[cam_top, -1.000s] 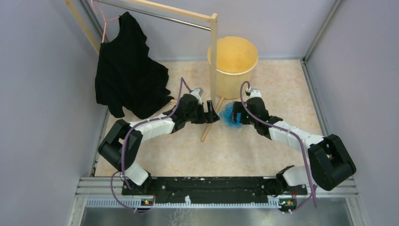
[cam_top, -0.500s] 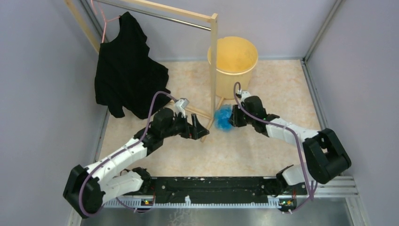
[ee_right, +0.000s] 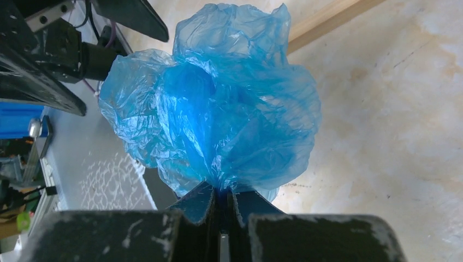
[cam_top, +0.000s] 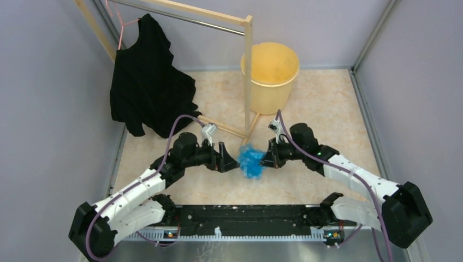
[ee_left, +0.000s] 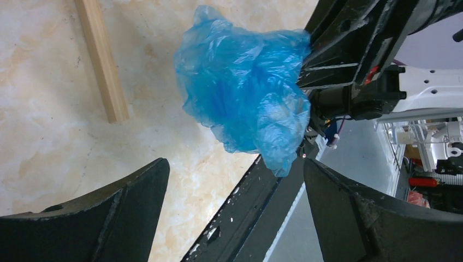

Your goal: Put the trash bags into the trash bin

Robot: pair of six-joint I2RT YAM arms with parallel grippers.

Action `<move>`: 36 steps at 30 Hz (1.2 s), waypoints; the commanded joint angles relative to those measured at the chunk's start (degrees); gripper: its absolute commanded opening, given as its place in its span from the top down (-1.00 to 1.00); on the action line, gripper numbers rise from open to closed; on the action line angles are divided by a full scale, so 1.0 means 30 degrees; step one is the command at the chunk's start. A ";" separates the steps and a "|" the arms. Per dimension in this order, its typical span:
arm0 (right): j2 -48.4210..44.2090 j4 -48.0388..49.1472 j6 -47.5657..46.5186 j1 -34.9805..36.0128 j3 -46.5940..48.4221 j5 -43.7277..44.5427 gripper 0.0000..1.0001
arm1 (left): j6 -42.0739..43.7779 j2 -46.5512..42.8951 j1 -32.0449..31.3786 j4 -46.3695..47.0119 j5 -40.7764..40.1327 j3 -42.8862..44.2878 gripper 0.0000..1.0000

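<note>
The top camera looks down from above and behind the arms (cam_top: 136,188), over the whole table (cam_top: 327,109). The left wrist camera looks out past the left gripper (ee_left: 235,169), close on the bag (ee_left: 245,98). The right wrist camera faces the bag from the opposite side, closer. All three views share the bag.

No readable text anywhere (all frames checked).

My right gripper (ee_right: 221,201) pinches the blue trash bag (ee_right: 213,103), whose crumpled bulk hides my fingertips and the nipped fold; my left gripper (ee_left: 235,166) shows only its finger ends, the rest cut off at the bottom edge; the wooden rack post (cam_top: 248,71) covers a strip of the trash bin (cam_top: 273,90).
</note>
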 commanded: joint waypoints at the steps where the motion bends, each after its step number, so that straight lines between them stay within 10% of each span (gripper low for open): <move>1: 0.0309 -0.0409 0.0159 0.0375 0.0118 -0.0354 0.96 | 0.0531 -0.0764 -0.0212 -0.0548 0.0943 0.1159 -0.97; 21: 0.0554 0.0941 0.1894 0.1228 -0.0580 0.0320 0.89 | 0.4676 0.8029 -1.0637 -0.9060 -1.7373 0.9756 -0.91; 32: -0.0607 0.0650 0.3366 0.1383 -0.1196 0.2067 0.82 | 0.4087 0.7786 -1.0010 -0.7886 -1.8773 0.9666 0.70; 36: -0.2140 -0.0359 0.4446 0.1402 -0.1400 0.4499 0.39 | 0.4137 0.7301 -0.7803 -0.8010 -1.5512 1.0039 1.00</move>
